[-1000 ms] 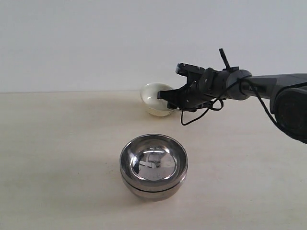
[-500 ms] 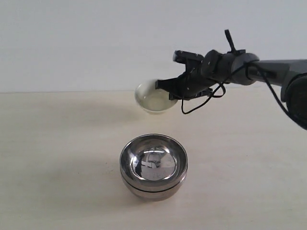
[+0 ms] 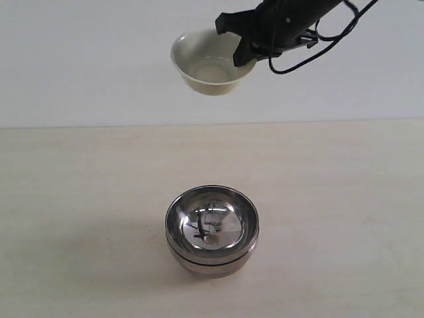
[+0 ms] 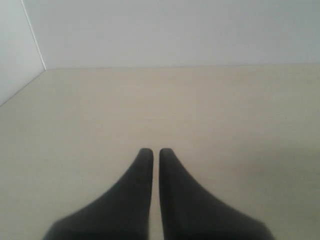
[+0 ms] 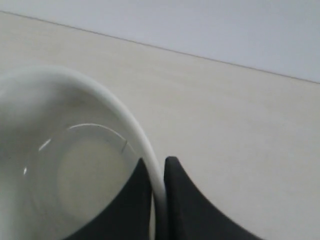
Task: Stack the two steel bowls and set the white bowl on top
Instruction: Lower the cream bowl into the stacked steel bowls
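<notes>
The two steel bowls (image 3: 212, 228) sit nested as one shiny stack near the front middle of the table. High above the table's far side hangs the white bowl (image 3: 211, 66), mouth up, empty. My right gripper (image 3: 242, 53) is shut on its rim, one finger inside (image 5: 132, 200) and one outside the wall; the white bowl (image 5: 65, 165) fills much of the right wrist view. My left gripper (image 4: 156, 152) shows only in its own wrist view, fingers almost touching, holding nothing, over bare table. It does not appear in the exterior view.
The pale wooden table (image 3: 79, 199) meets a white wall at the back. In the left wrist view a wall corner (image 4: 35, 40) stands beyond the table edge. Black cables (image 3: 305, 56) hang from the right arm.
My right gripper has lifted the white bowl from near the table's far side up high, turning it level with its mouth upward. The steel stack has not moved.
</notes>
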Tool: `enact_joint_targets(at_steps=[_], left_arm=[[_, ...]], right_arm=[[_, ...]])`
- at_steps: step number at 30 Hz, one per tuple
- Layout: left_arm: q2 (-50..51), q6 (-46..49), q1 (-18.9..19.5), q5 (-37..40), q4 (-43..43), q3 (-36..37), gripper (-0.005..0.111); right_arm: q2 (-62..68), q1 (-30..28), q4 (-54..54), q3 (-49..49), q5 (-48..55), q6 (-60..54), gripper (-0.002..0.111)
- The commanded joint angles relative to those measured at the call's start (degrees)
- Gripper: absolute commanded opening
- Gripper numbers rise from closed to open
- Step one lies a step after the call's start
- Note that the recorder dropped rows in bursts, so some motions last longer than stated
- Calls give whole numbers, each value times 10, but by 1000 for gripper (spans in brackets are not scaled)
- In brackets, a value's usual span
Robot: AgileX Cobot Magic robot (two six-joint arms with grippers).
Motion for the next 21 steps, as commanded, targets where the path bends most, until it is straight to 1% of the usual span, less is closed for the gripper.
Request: enact_joint_targets(at_steps=[1,2,3,4,5,6,9,12,16,21], left_arm=[[-2,2,2,-2,-1,2,4],[-2,2,2,-2,-1,2,4],[-2,2,2,-2,-1,2,4],[-2,2,2,-2,-1,2,4],[-2,2,2,-2,-1,2,4],[-2,2,2,-2,-1,2,4],[-2,2,2,-2,-1,2,4],[-2,2,2,-2,-1,2,4],[-2,2,2,-2,-1,2,4],[-2,2,2,-2,-1,2,4]], right_arm=[[-68,5,-4,53,38,-2,0],[-95,10,0,97,32,0,0],[-105,10,1,120,30,0,0],[-126,17,3,170,18,0,0],[-135,19,7,191,12,0,0],[-152,25,11,242,-13,-2,0],[-173,40,18,312,-64,-9,0],[-172,73,22,402,-137,-19,0],[-157,77,25,447,-192,-19,0],[-122,78,41,452,-191,-34,0]])
